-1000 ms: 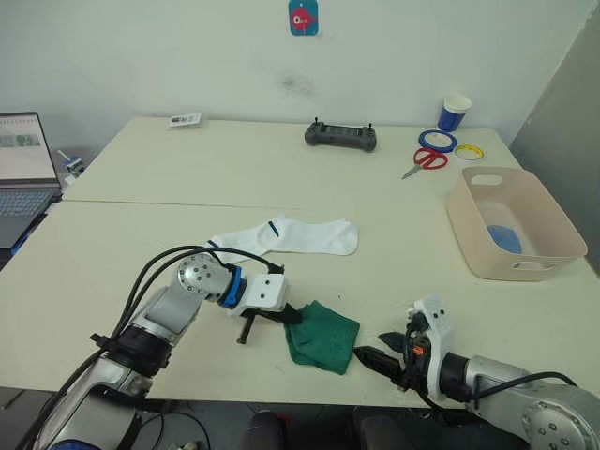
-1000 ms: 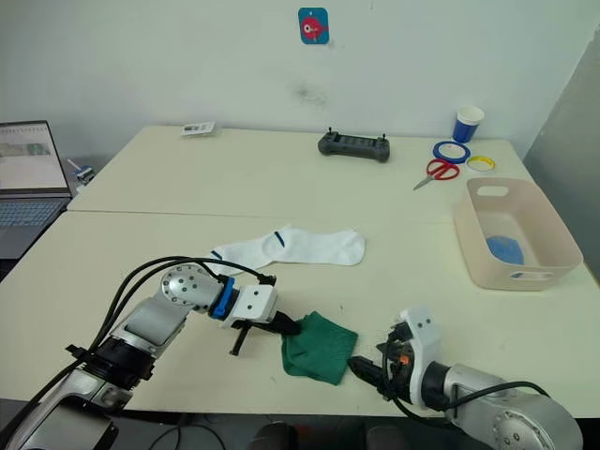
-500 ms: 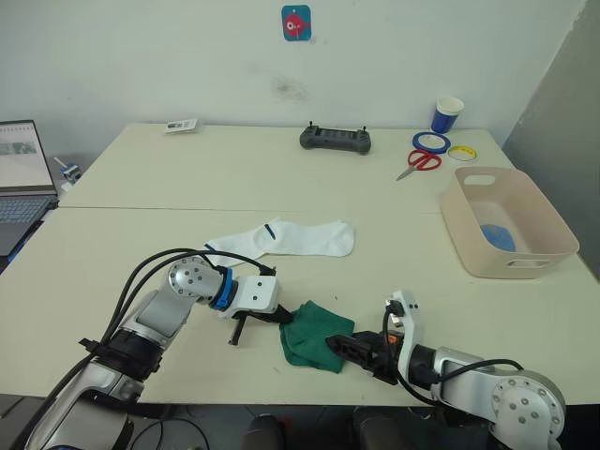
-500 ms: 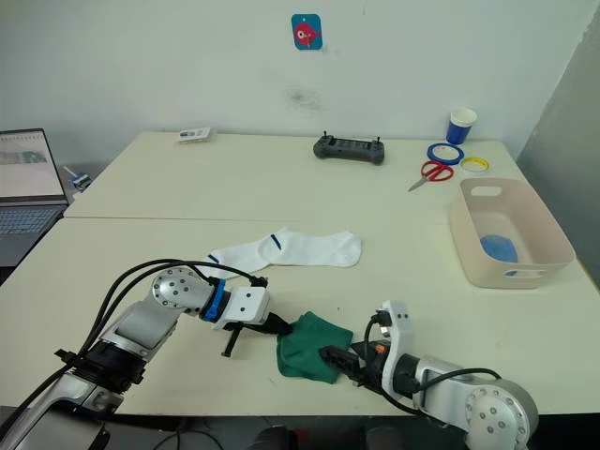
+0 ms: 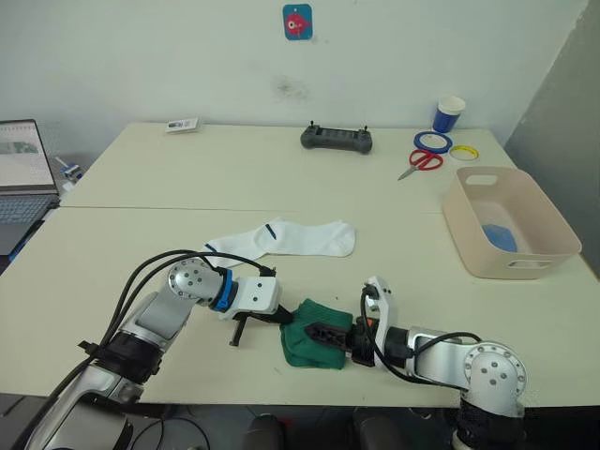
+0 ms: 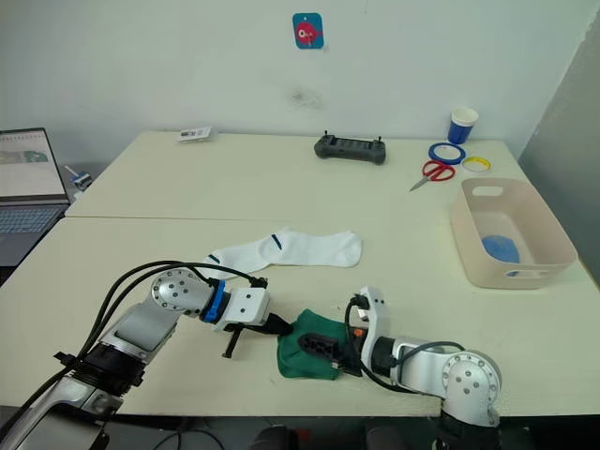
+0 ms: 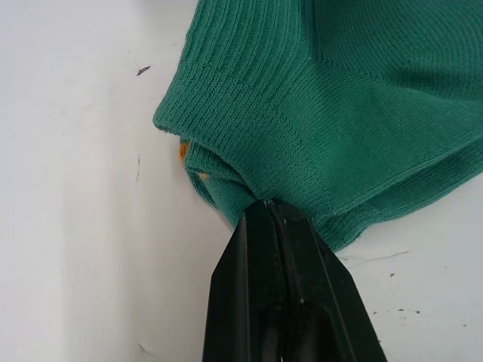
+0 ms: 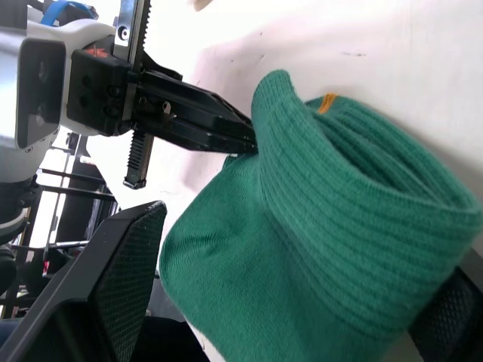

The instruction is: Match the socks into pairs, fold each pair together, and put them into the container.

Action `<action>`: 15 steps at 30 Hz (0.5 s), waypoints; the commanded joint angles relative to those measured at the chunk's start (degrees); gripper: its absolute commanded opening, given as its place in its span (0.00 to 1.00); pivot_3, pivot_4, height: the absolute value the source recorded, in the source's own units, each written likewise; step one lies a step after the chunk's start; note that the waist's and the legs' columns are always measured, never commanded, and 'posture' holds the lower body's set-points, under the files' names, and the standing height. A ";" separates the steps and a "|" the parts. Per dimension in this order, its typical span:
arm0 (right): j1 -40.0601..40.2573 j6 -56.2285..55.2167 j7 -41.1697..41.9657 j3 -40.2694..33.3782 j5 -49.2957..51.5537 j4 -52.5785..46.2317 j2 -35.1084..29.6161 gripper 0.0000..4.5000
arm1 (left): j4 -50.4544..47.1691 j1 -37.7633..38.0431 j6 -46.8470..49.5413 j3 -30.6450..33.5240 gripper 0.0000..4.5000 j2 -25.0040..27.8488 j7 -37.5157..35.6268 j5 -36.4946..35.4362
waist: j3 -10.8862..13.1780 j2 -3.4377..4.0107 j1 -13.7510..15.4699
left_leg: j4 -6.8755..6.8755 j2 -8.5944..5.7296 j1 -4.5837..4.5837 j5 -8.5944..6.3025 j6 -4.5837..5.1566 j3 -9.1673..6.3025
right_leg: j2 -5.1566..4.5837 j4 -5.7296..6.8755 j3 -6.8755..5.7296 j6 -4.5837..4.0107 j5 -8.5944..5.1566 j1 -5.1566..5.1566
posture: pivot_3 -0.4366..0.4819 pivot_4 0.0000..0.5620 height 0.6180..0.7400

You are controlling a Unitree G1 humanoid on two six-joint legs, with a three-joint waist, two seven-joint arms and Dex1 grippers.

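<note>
Near the table's front edge lies a bundle of green socks (image 5: 312,335). My left gripper (image 5: 287,319) is shut on its left edge, the black fingertips (image 7: 266,210) pinching the ribbed fabric. From the right, my right gripper (image 5: 334,335) reaches into the bundle; its fingers (image 8: 113,290) stand wide apart with the green fold (image 8: 324,226) between them. The white socks (image 5: 283,237) with dark blue stripes lie flat and stacked beyond. At the right stands the beige-pink container (image 5: 525,261), with a folded blue pair (image 5: 502,238) inside.
Along the far side sit a black controller (image 5: 336,139), red scissors (image 5: 424,160), two tape rolls (image 5: 433,142), a blue-and-white cup (image 5: 448,113) and a small card (image 5: 182,124). A laptop (image 5: 22,169) is at the far left.
My right gripper has slid left along the front edge until its fingers straddle the green bundle. The left gripper has kept its pinch in place.
</note>
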 commanded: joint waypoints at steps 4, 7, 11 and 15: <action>-1.68 -1.91 -0.07 1.73 -0.46 0.41 3.72 0.63 | 1.12 1.65 1.63 -2.12 0.00 -0.06 -0.11 2.59 | 0.02 0.03 0.00 | -0.01 0.00 -0.03 0.00 0.00 0.00 | 0.00 -0.01 0.00 0.00 0.00 -0.03 | 0.48 0.27 1.00; -1.78 -2.57 0.09 2.16 -0.64 0.23 3.51 0.40 | 1.18 1.72 1.82 -1.86 0.00 -0.18 0.04 2.28 | 0.02 0.04 0.00 | -0.01 0.00 -0.03 0.00 0.00 0.00 | 0.00 -0.01 0.00 0.00 0.00 -0.03 | 0.48 0.27 1.00; -1.82 -2.86 0.52 2.08 -0.76 -0.54 2.03 0.07 | 0.38 2.11 2.82 -0.93 0.00 -0.39 -0.01 0.95 | 0.03 0.04 0.00 | -0.01 0.00 -0.03 0.00 0.00 0.00 | -0.01 -0.01 0.01 -0.02 -0.01 -0.04 | 0.48 0.27 1.00; -1.68 -1.93 1.53 1.88 -0.31 -3.74 -1.44 0.00 | -1.60 2.38 5.78 1.81 0.00 -1.18 -0.23 -2.87 | 0.07 0.08 0.01 | -0.02 0.00 -0.08 0.00 0.00 0.00 | -0.01 -0.02 0.00 -0.02 -0.01 -0.08 | 0.48 0.27 1.00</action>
